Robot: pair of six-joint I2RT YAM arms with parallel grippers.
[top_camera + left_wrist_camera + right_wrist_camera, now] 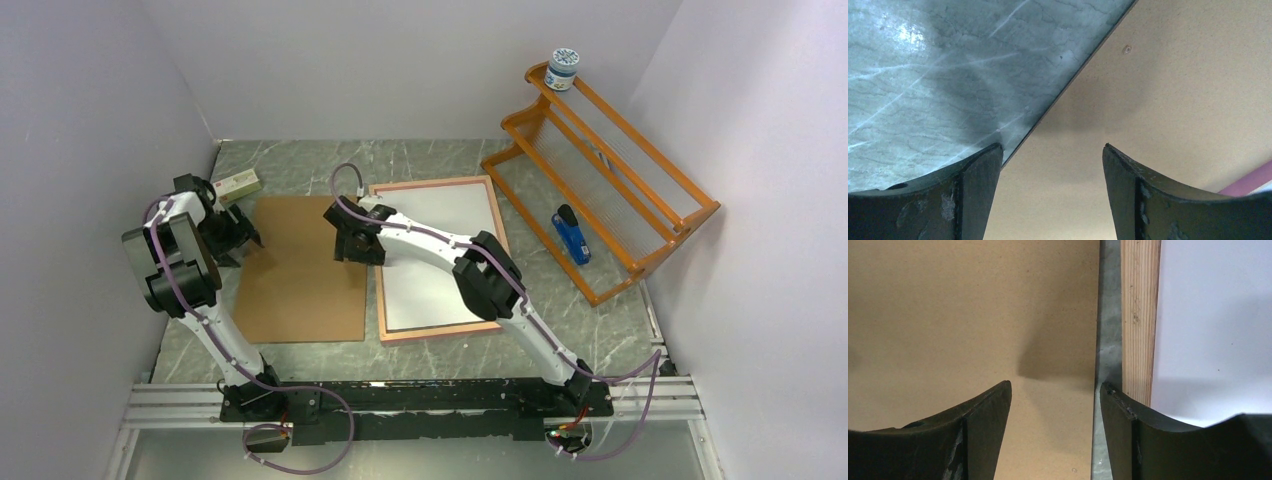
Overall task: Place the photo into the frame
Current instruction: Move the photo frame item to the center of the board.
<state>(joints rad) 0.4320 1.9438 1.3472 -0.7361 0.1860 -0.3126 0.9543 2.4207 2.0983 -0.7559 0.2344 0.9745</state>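
Note:
The frame (383, 262), pinkish light wood, lies flat right of centre. A plain white sheet (440, 290) fills it, apparently the photo with its pale back up; no printed side shows. The brown backing board (300, 290) lies flat just left of the frame. My right gripper (346, 244) is open and empty, low over the board's right edge beside the frame's left rail. In the right wrist view (1055, 386) I see the board (973, 315), the rail (1140, 315) and the white sheet (1213, 315). My left gripper (243, 238) (1053, 146) is open and empty over the board's (1158, 100) left edge.
An orange wooden rack (610, 150) stands at the back right with a jar (563, 68) on top and a blue object (572, 235) on its low shelf. A small box (238, 185) lies at the back left. White walls close three sides.

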